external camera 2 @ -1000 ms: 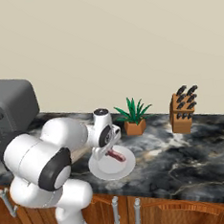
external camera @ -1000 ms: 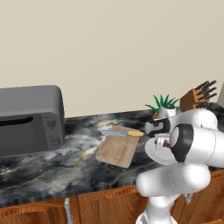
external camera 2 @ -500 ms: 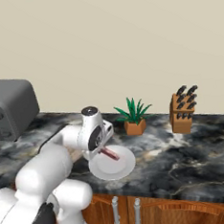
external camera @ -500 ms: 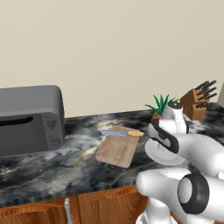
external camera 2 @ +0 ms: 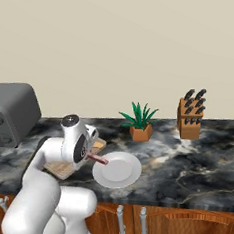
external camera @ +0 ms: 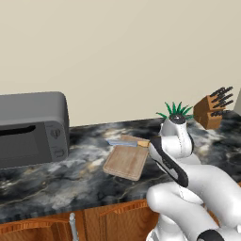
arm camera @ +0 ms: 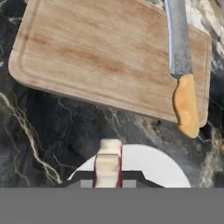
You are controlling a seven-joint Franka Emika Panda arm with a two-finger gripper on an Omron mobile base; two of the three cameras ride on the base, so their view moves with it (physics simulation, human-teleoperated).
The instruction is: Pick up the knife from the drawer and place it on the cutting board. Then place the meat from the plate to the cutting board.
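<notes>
The cutting board (arm camera: 109,61) is a flat, light brown wooden board lying on the dark bench. The knife (arm camera: 180,65) lies on the board along one short side, its grey blade flat on the wood and its orange handle sticking out over the edge. The round white plate (external camera 2: 117,169) sits on the bench just beside the board, and the dark red meat (external camera 2: 98,159) is held in the tool (arm camera: 108,168) above the plate's rim.
</notes>
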